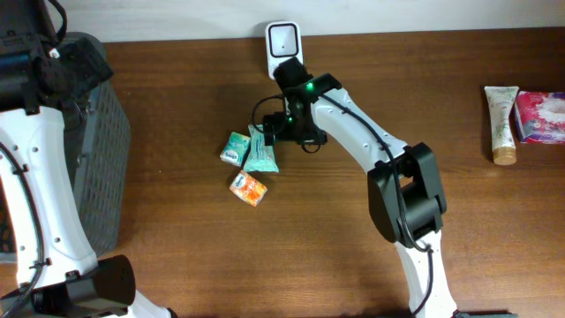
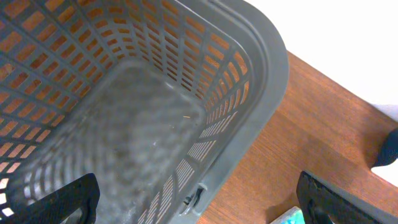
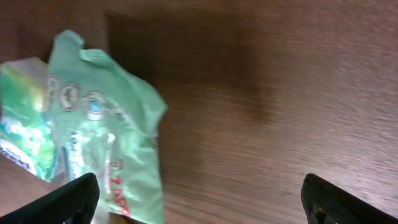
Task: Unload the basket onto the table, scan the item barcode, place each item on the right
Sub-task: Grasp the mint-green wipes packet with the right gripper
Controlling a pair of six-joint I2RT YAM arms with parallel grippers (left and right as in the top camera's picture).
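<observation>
A dark brown wooden table [image 1: 221, 265] filled nearly the whole overhead view, its grain running lengthwise. A plain white wall [image 1: 424, 13] met its far edge. Light was even, leaving only soft shadows on the wood.

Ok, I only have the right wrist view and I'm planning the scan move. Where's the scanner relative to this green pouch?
Observer: The white scanner stands at the far edge of the table, just beyond the green pouch.
Operator: Anything near the pouch I can't see?
Observer: An orange pack lies just on its near side, outside your frame.
Operator: Is the left arm in the way?
Observer: No, the left fingers are open above the grey basket at the table's left end.
</observation>
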